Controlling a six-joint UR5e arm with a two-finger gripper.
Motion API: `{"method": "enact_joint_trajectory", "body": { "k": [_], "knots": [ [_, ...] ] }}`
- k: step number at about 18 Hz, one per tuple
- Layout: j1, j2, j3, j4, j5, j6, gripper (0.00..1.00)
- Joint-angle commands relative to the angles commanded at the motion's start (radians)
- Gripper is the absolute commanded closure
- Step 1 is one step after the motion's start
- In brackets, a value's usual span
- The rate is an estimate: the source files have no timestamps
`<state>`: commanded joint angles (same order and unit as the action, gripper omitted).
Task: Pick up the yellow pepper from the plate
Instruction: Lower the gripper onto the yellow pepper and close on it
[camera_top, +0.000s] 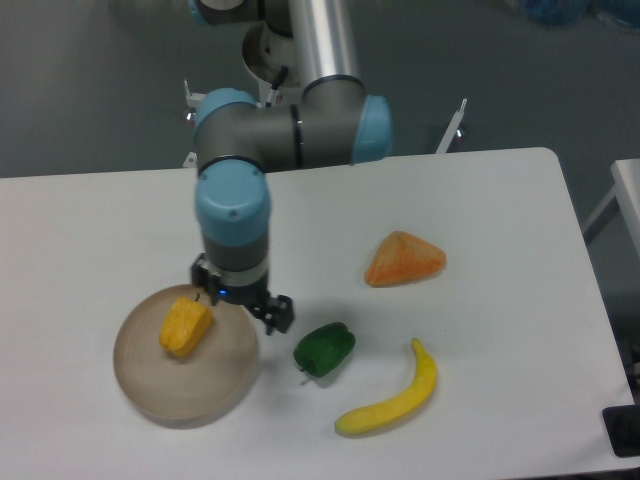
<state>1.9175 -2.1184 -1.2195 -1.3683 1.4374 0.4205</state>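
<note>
The yellow pepper (186, 325) lies on the plate (195, 395), apparently light, rigid and smooth-skinned, best gripped across its blocky flanks; the gripper (243, 302) hangs beside it holding nothing, jaws' opening indeterminate from this angle.

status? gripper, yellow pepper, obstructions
Gripper high over plate's right rim, jaw state unclear. Yellow pepper on plate, not visibly gripped. Green pepper just right, off plate.
</note>
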Motion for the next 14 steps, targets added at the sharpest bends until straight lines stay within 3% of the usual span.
{"method": "enact_joint_trajectory", "body": {
  "k": [1,6,14],
  "knots": [
    [0.0,0.0,-0.009,0.008,-0.003,-0.011,0.0],
    [-0.015,0.002,-0.106,0.15,0.009,-0.006,0.0],
    [-0.072,-0.008,-0.129,0.16,0.038,-0.011,0.0]
  ]
}}
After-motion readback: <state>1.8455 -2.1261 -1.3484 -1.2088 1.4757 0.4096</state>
